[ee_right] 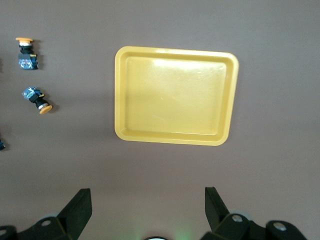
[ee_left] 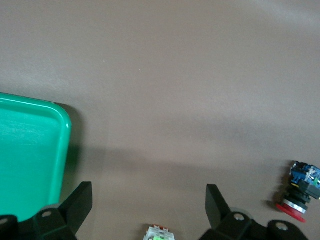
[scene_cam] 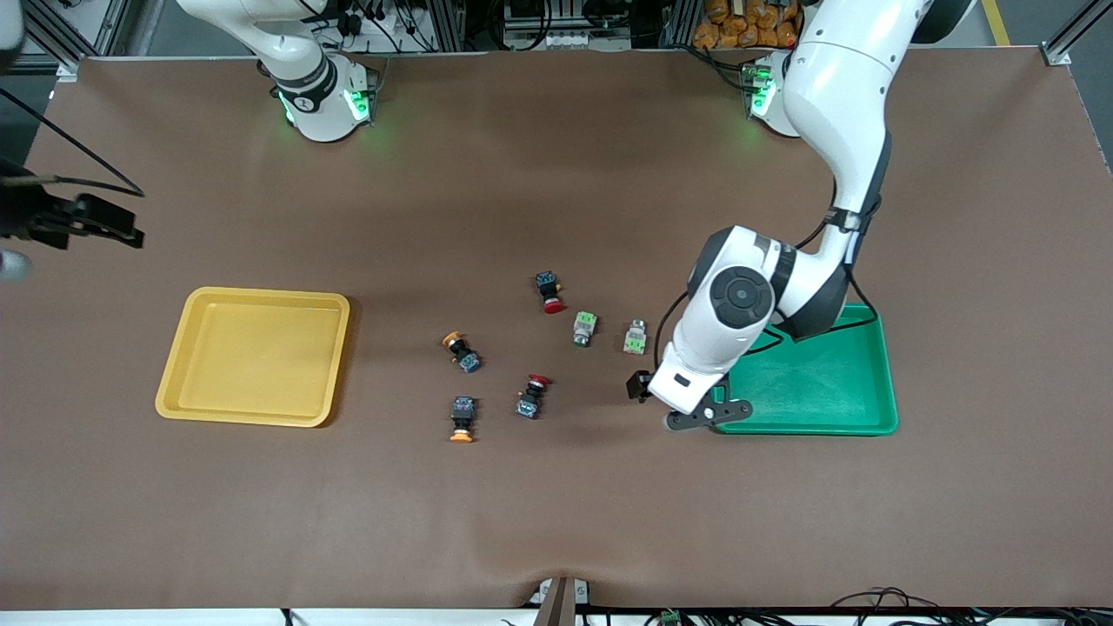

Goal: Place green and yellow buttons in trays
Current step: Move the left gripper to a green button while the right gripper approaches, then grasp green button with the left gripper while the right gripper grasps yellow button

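On the brown table (scene_cam: 556,522), front view: the yellow tray (scene_cam: 254,356) lies toward the right arm's end, empty. The green tray (scene_cam: 817,382) lies toward the left arm's end, partly covered by the left arm. Between the trays lie six buttons. Two green buttons sit side by side, apart: one (scene_cam: 583,329) toward the middle, the other (scene_cam: 636,337) nearer the green tray. Two yellow buttons lie toward the yellow tray: one (scene_cam: 461,351) farther from the camera, one (scene_cam: 463,418) nearer. Two red buttons lie among them, one (scene_cam: 549,291) farthest from the camera, one (scene_cam: 531,396) nearer. The left gripper (scene_cam: 687,416) hangs low at the green tray's corner nearest the buttons, empty. The right gripper (scene_cam: 96,222) shows at the view's edge, above the table past the yellow tray.

Left wrist view: the left gripper (ee_left: 149,200) stands wide open over bare table, holding nothing. A green button (ee_left: 159,233) lies between its fingers at the frame's edge; they are not touching it. The green tray's corner (ee_left: 60,120) and a red button (ee_left: 300,192) show to either side.

Right wrist view: the right gripper (ee_right: 148,202) is wide open, empty, high over the table beside the yellow tray (ee_right: 175,137). Both yellow buttons (ee_right: 26,52) (ee_right: 36,99) lie well apart from that tray.
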`<state>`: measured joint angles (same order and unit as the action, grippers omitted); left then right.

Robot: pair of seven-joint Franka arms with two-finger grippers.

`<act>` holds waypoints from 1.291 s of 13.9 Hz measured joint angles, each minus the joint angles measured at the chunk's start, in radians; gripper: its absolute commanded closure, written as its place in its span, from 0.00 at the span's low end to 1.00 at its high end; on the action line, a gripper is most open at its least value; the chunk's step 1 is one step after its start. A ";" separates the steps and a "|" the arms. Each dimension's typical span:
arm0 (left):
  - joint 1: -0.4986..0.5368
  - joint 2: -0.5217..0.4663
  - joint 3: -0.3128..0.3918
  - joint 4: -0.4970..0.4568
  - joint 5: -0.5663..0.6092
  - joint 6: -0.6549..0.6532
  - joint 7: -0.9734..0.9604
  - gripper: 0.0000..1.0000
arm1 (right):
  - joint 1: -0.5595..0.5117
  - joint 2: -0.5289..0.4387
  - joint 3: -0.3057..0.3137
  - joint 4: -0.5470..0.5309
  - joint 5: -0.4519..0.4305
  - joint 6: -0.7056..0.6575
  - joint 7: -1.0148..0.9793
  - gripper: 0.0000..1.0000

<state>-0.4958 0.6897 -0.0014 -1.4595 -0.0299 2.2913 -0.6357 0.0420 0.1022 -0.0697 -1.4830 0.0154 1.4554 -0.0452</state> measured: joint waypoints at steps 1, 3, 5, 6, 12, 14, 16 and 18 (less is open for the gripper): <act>-0.010 0.000 0.000 -0.013 0.005 -0.001 0.004 0.00 | 0.017 0.022 0.001 -0.001 0.000 0.014 0.000 0.00; -0.042 0.000 -0.001 -0.053 0.069 -0.001 0.012 0.00 | 0.037 0.060 0.001 -0.001 0.000 0.059 0.002 0.00; -0.071 -0.004 -0.002 -0.095 0.143 0.000 0.027 0.00 | 0.040 0.076 0.000 -0.001 0.000 0.091 0.002 0.00; -0.077 -0.007 -0.003 -0.117 0.155 0.004 0.044 0.00 | 0.040 0.077 0.000 0.000 0.000 0.092 0.002 0.00; -0.080 -0.008 -0.019 -0.259 0.162 0.203 0.071 0.00 | 0.039 0.120 -0.004 -0.002 0.003 0.188 0.002 0.00; -0.080 -0.009 -0.032 -0.272 0.162 0.225 0.072 0.00 | 0.048 0.165 0.002 -0.005 0.025 0.205 0.000 0.00; -0.081 -0.011 -0.048 -0.276 0.162 0.226 0.072 0.10 | 0.082 0.227 0.005 -0.006 0.047 0.216 -0.001 0.00; -0.081 -0.015 -0.057 -0.285 0.163 0.225 0.072 0.13 | 0.129 0.281 0.008 -0.005 0.049 0.221 -0.001 0.00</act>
<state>-0.5772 0.6745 -0.0583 -1.7450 0.1329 2.5168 -0.5638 0.1706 0.3827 -0.0621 -1.4884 0.0648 1.6765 -0.0463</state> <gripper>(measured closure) 0.053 0.000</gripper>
